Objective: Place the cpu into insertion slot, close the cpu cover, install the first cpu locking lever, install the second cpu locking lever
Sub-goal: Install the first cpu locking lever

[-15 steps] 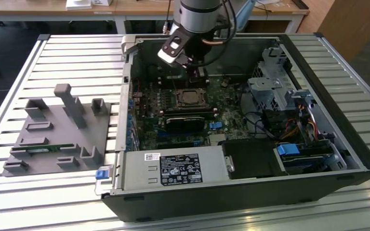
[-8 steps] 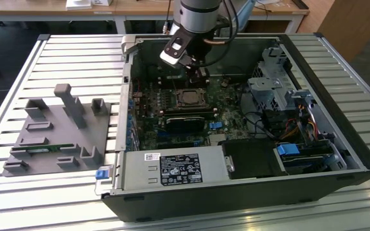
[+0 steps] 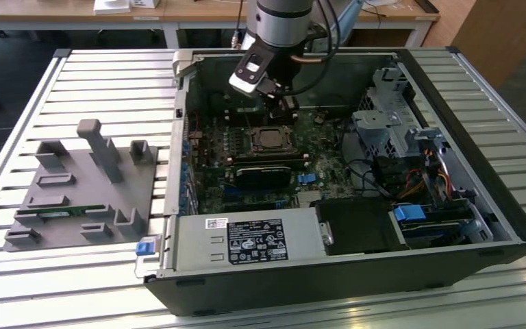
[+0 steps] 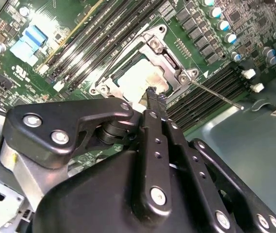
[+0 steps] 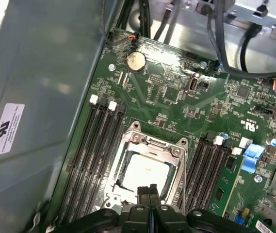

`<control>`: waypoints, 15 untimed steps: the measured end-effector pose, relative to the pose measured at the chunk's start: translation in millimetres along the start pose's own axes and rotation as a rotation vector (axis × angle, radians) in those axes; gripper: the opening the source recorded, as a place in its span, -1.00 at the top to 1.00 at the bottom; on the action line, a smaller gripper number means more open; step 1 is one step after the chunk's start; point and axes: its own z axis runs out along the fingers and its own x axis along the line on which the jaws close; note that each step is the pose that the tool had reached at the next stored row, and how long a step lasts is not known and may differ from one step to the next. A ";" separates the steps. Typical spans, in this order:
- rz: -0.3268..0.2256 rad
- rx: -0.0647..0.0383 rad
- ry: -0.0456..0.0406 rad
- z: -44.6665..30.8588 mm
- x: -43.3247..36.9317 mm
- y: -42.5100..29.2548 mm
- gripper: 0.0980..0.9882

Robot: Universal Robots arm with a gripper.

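Slatted worktop (image 3: 90, 75) with an open case (image 3: 336, 288) on it. Cpu (image 5: 145, 170) lies flat, silver face up, under the closed cover (image 5: 150, 141). It's square, so no long axis, edges parallel to the memory slots (image 5: 91, 150). Gripper (image 5: 150, 190) is pinched shut, empty, tips at the cover's edge. Lever (image 4: 218, 94) juts loose, so I'd press it down slow and square.

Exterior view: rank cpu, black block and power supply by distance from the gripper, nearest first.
1. cpu: right by the tips of the gripper.
2. black block: next toward the camera.
3. power supply: closest to the camera, farthest from the gripper.
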 end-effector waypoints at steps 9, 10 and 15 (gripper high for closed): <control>-0.131 0.002 0.0000 0.0 0.0 0.0 0.98; -0.143 0.003 0.0000 0.0 0.0 0.0 0.98; -0.197 0.004 0.0000 0.0 0.0 0.0 0.98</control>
